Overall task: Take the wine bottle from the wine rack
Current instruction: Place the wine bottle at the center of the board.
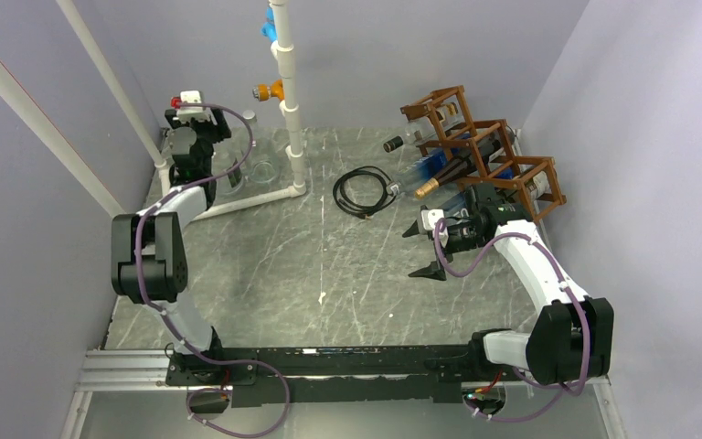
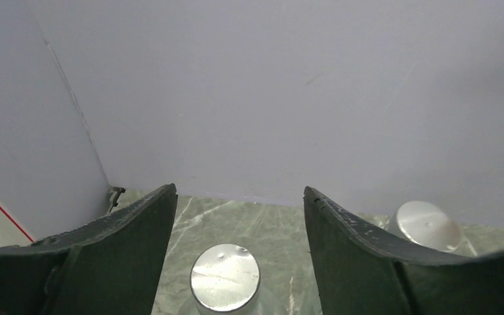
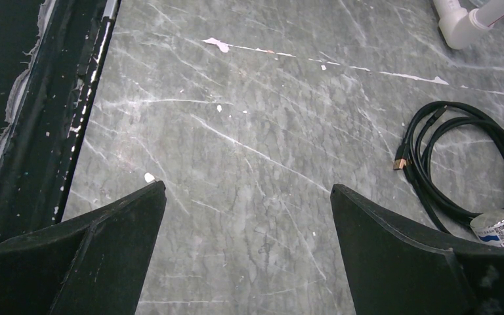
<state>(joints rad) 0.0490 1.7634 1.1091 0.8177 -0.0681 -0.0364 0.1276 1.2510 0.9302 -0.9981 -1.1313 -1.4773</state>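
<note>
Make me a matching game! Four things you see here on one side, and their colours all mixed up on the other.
Things:
1. wine rack
2. coiled cable
3. upright pipe
4. round bottle cap

Colours:
A. silver
B. white
C. reddish-brown
D. black

Pairs: 1-C, 2-D, 3-B, 4-A
</note>
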